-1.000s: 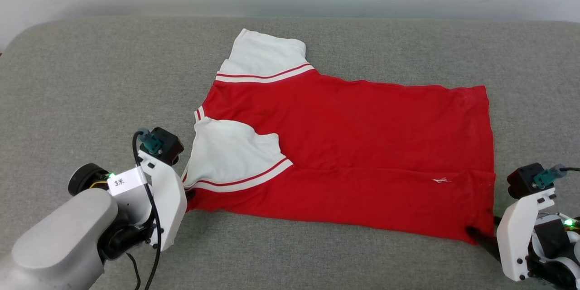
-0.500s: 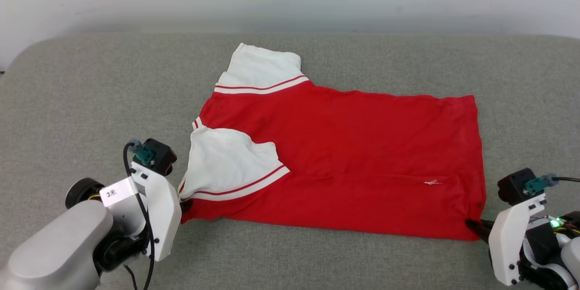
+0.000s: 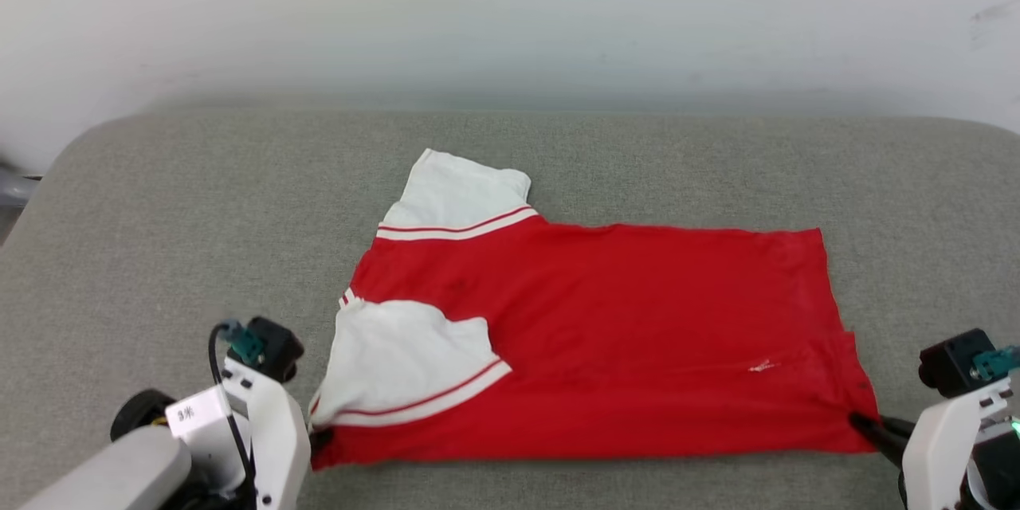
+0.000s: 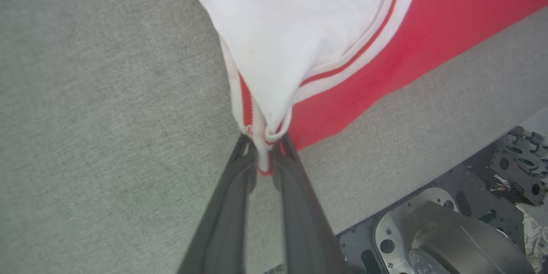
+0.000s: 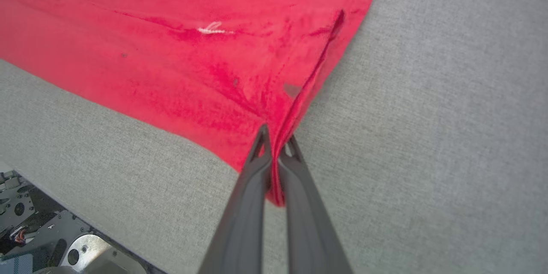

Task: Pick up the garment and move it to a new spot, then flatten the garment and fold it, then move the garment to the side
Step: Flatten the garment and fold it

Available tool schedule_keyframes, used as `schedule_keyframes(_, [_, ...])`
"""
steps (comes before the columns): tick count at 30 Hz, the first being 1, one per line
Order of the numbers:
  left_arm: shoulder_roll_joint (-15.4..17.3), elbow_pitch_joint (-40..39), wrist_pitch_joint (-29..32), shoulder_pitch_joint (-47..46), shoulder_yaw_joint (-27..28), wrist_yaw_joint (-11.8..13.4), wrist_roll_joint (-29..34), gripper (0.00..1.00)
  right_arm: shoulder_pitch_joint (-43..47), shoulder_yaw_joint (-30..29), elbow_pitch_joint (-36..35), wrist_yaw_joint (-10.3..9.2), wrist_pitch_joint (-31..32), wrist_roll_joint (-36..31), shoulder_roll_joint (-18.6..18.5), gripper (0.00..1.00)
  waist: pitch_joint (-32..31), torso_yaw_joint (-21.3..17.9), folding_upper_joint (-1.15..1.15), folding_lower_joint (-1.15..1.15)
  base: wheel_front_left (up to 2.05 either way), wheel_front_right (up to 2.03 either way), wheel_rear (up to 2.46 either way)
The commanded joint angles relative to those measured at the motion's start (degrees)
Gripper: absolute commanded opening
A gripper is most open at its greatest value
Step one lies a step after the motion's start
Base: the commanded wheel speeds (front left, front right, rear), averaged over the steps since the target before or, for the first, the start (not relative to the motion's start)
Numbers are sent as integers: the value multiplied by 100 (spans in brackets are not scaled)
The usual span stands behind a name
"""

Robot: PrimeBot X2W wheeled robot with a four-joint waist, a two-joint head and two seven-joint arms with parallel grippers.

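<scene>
Both near corners of the red jersey T-shirt with white sleeves (image 3: 637, 335) were pinched: left tool (image 4: 264, 154) clamped on at 8 o'clock, right tool (image 5: 276, 145) at 4. It lay flat on the grey cloth table (image 3: 159, 215), long axis 9-to-3, so I'd guess the pull goes toward 6.

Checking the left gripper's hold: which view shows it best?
The left wrist view: the left gripper is shut on the garment's sleeve corner, close up. In the head view its wrist hides most of it; the right wrist view shows the right gripper shut on the hem.
</scene>
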Motion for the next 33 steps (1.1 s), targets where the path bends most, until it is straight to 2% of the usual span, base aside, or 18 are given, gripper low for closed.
schedule_keyframes(1, [22, -34, -41, 119, -31, 37, -33, 0, 100, -52, -48, -7, 20, 15, -40, 0, -19, 7, 0, 1, 0, 0, 0])
schedule_keyframes(10, [10, -67, -155, 606, -118, 231, -170, 0, 751, -435, -132, -8, 317, -175, 99, 0, -18, 18, 0, 1, 0, 0, 0])
schedule_keyframes(19, [-206, 450, -338, 720, -162, 159, -232, 0, 857, -342, 326, -9, 300, -292, 433, 0, 119, 10, 0, 1, 0, 0, 0])
schedule_keyframes(20, [-227, 496, -344, 710, -169, 150, -226, 0, 838, -357, 358, -9, 247, -281, 463, 4, 119, 8, 0, 1, 0, 0, 0])
schedule_keyframes(21, [-240, 541, -382, 700, -157, 164, -214, 9, 815, -392, 376, -9, 167, -282, 490, 44, 112, 6, 0, 1, 0, 0, 0])
schedule_keyframes(22, [-237, 569, -431, 681, -143, 182, -165, 98, 790, -441, 389, -9, 75, -309, 513, 100, 98, 7, 0, 1, 0, 0, 0])
schedule_keyframes(27, [-149, 459, -648, 580, -55, 244, -42, 100, 771, -734, 236, -7, -474, -431, 651, 100, -32, 18, 0, 1, 0, 0, 0])
schedule_keyframes(33, [29, 101, -1019, 409, 232, 389, 17, 100, 771, -1338, -167, -7, -1272, -959, 995, 100, -139, 30, 0, 1, 0, 0, 0])
